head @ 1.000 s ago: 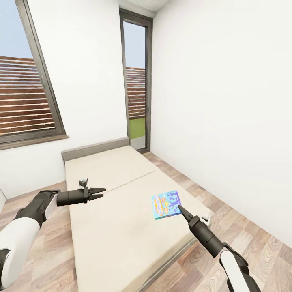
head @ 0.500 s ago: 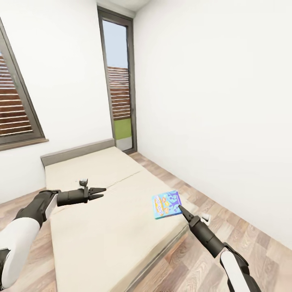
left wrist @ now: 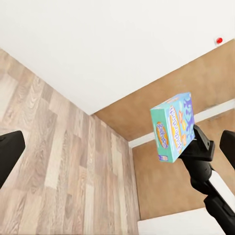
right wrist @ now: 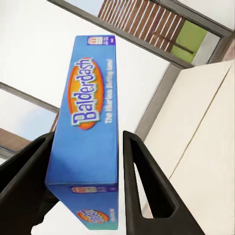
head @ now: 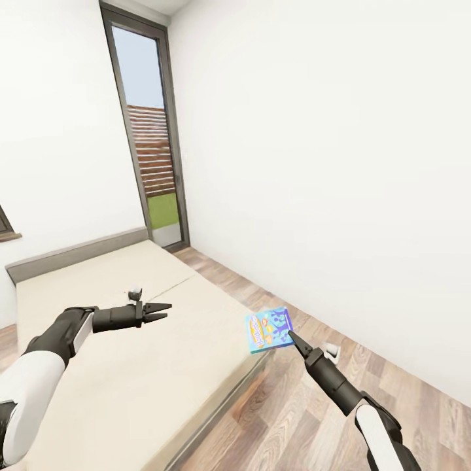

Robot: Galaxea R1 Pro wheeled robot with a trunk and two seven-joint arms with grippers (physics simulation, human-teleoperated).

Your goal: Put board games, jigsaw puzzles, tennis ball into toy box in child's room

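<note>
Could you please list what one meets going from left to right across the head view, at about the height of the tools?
Left tool over the bed → teal-blue board game → right tool gripping it → wood-plank floor → white wall.

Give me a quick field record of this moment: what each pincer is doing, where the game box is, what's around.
right pincer: shut on the teal-blue board game, gripping its lower corner
board game: lifted, tilted, its printed face toward the head camera, over the bed's near edge; spine reads Balderdash in the right wrist view
left pincer: open, holding nothing, above the bed
bed: cream mattress, no other toys visible on it
toy box and table: not in these frames
surroundings: white wall, wood-plank floor, tall window
</note>
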